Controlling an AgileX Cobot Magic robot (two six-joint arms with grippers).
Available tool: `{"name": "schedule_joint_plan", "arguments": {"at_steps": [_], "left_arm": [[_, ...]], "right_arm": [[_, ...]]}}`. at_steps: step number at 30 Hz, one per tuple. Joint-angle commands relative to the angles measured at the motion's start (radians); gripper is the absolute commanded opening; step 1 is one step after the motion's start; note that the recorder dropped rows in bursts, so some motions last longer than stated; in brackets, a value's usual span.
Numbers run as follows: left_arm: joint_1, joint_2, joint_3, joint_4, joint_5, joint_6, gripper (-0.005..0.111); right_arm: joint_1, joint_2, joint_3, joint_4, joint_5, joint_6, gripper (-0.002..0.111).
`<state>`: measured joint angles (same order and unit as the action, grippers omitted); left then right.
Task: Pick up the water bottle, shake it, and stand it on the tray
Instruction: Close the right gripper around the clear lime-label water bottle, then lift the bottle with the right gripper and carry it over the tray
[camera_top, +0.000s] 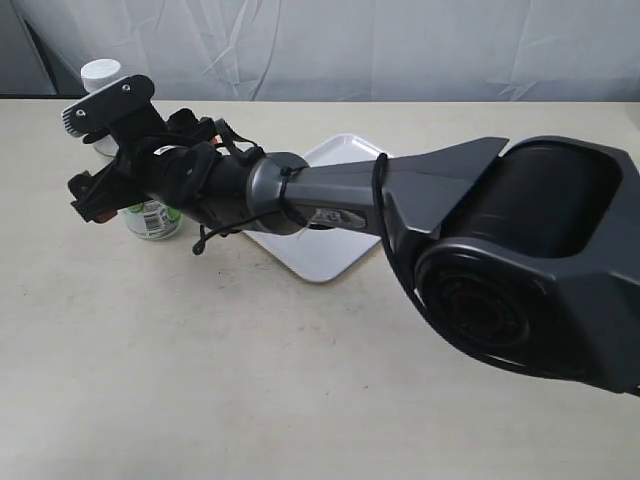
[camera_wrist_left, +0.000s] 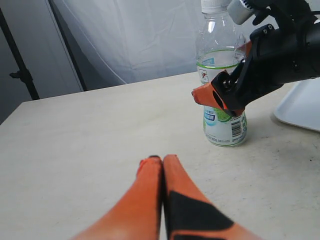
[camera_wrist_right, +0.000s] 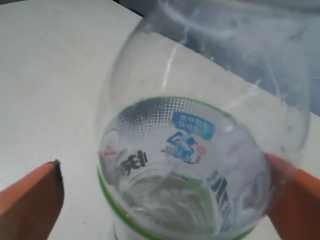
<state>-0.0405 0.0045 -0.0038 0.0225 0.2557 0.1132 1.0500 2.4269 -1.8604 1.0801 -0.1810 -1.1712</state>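
The water bottle (camera_top: 152, 218) stands upright on the table, its white cap (camera_top: 101, 72) showing above my right arm. The clear bottle (camera_wrist_left: 224, 126) carries a white label with green marks. My right gripper (camera_wrist_right: 162, 197) is open around the bottle (camera_wrist_right: 185, 160) at label height. One orange finger (camera_wrist_right: 31, 200) stands apart from it, and the other (camera_wrist_right: 296, 202) is at its side. Off to one side of the bottle, my left gripper (camera_wrist_left: 162, 160) hovers well above the table, shut and empty. The white tray (camera_top: 322, 255) lies beside the bottle, partly under my right arm.
My right arm (camera_top: 330, 195) stretches across the middle of the exterior view, its large base (camera_top: 530, 260) in front. A white cloth backdrop (camera_top: 400, 45) hangs behind the table. The tray's corner (camera_wrist_left: 302, 107) shows beyond the bottle in the left wrist view.
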Motion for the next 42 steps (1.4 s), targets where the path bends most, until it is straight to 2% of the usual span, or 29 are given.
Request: {"name": "schedule_joint_plan", "arguments": {"at_steps": [1,8,10,11,13,17,18,21,23,28,32,34,36,38,40,42], "left_arm": [[0.000,-0.005,0.004,-0.001,-0.009,0.000,0.000],[0.000,-0.005,0.004,-0.001,-0.009,0.000,0.000],[0.000,-0.005,0.004,-0.001,-0.009,0.000,0.000],[0.000,-0.005,0.004,-0.001,-0.009,0.000,0.000],[0.000,-0.005,0.004,-0.001,-0.009,0.000,0.000],[0.000,-0.005,0.004,-0.001,-0.009,0.000,0.000],[0.000,-0.005,0.004,-0.001,-0.009,0.000,0.000],[0.000,-0.005,0.004,-0.001,-0.009,0.000,0.000],[0.000,-0.005,0.004,-0.001,-0.009,0.000,0.000],[0.000,-0.005,0.004,-0.001,-0.009,0.000,0.000],[0.000,-0.005,0.004,-0.001,-0.009,0.000,0.000],[0.000,-0.005,0.004,-0.001,-0.009,0.000,0.000],[0.000,-0.005,0.004,-0.001,-0.009,0.000,0.000],[0.000,-0.005,0.004,-0.001,-0.009,0.000,0.000],[0.000,-0.005,0.004,-0.001,-0.009,0.000,0.000],[0.000,-0.005,0.004,-0.001,-0.009,0.000,0.000]], "right_arm": [[-0.003,0.008,-0.028,0.002,-0.007,0.005,0.104],[-0.003,0.010,-0.030,0.001,-0.009,0.005,0.104],[-0.003,0.010,-0.030,0.001,-0.007,0.005,0.099],[-0.003,0.010,-0.030,0.001,0.001,0.005,0.092],[-0.003,0.010,-0.030,0.001,0.019,0.005,0.069],[-0.003,0.010,-0.030,0.001,0.051,0.005,0.007],[-0.003,0.010,-0.030,0.011,0.061,0.016,0.001],[-0.003,0.010,-0.030,0.011,0.101,0.016,0.003],[-0.003,0.009,-0.030,0.017,0.152,0.016,-0.001],[-0.003,-0.105,-0.007,0.050,0.181,0.022,-0.001],[-0.003,-0.305,0.220,0.052,-0.023,0.003,-0.001],[-0.003,-0.402,0.344,0.151,-0.178,-0.143,-0.001],[-0.003,-0.475,0.429,0.337,-0.360,-0.339,-0.001],[-0.005,-0.524,0.470,0.528,-0.465,-0.464,-0.001],[-0.027,-0.573,0.505,0.649,-0.301,-0.627,-0.001],[-0.051,-0.614,0.554,0.664,0.055,-0.843,-0.001]]}}
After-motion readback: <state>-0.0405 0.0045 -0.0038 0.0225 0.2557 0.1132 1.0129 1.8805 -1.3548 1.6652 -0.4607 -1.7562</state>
